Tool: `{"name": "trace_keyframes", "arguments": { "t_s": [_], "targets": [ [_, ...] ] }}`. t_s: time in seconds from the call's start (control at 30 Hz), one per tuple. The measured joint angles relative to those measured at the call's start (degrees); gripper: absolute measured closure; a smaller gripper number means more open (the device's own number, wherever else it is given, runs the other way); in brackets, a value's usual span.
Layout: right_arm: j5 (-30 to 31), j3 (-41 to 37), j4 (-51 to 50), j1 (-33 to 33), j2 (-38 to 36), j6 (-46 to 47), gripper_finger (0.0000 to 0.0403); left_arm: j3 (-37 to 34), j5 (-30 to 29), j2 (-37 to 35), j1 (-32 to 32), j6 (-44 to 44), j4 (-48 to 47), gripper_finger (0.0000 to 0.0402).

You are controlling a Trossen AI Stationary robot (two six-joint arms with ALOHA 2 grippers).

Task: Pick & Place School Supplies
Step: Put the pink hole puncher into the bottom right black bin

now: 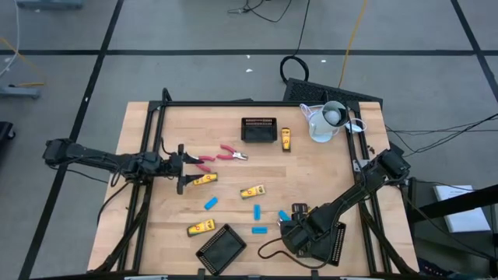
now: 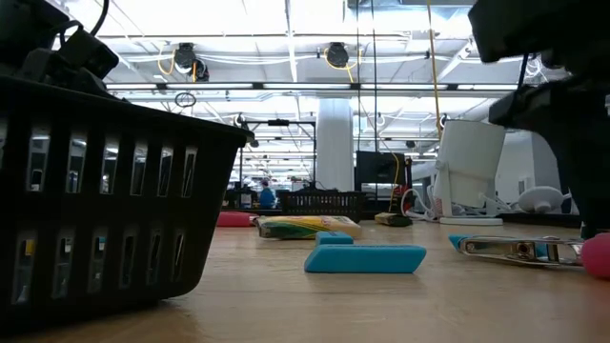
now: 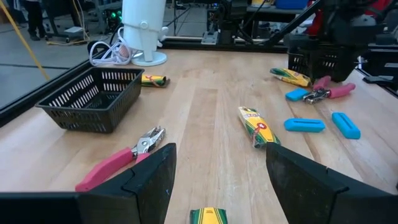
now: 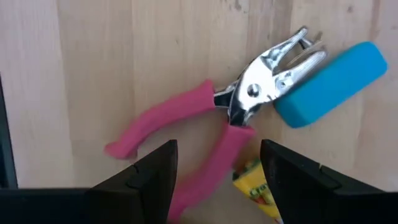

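Pink-handled pliers [image 4: 236, 118] lie on the wood directly under the right gripper [image 4: 217, 180], whose fingers stand apart with one handle running between them. Long axis slants across the gap, metal nose touching a blue eraser [image 4: 329, 84]; a yellow crayon box [image 4: 255, 183] peeks beside. Left gripper [image 3: 217, 180], also spread, hovers over another crayon box [image 3: 209, 216].

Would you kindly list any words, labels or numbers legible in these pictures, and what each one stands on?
None can be read for certain.
Yellow crayon box: printed lettering, too blurred to read.
Second crayon box between the left gripper fingers: print cut off, unreadable.
Pink-handled punch under the right gripper: no marking visible.
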Motion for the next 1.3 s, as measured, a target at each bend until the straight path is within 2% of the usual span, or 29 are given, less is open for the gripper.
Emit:
{"name": "trace_keyframes", "arguments": {
  "t_s": [0.27, 0.43, 0.53, 0.7, 1.13, 1.3],
  "targets": [
    [-0.15, -5.2, 7.82, 0.0, -0.11, 0.89, 0.0181, 0.0, -0.02, 0.0, 0.0, -0.02, -0.03, 0.0151],
    [0.22, -5.89, 8.42, 0.02, -0.22, 0.78, 0.0195, 0.0, -0.06, -0.02, 0.0, -0.02, -0.04, 0.0151],
    [0.43, -5.94, 8.25, -0.07, -0.22, 0.43, 0.0237, 0.0, -0.06, -0.01, 0.0, -0.04, -0.06, 0.0151],
    [1.03, -6.02, 7.77, -0.15, -0.2, -0.45, 0.0367, 0.0, -0.06, -0.02, 0.0, -0.15, -0.07, 0.0151],
    [5.32, -3.62, 6.98, 0.07, 0.22, -2.92, 0.0369, 0.02, -0.24, -0.02, 0.0, -0.13, -0.07, 0.0151],
    [8.45, -0.52, 1.97, 0.02, 0.15, -4.67, 0.0369, 0.02, -0.5, -0.01, 0.0, -0.11, -0.11, 0.0151]
  ]
}}
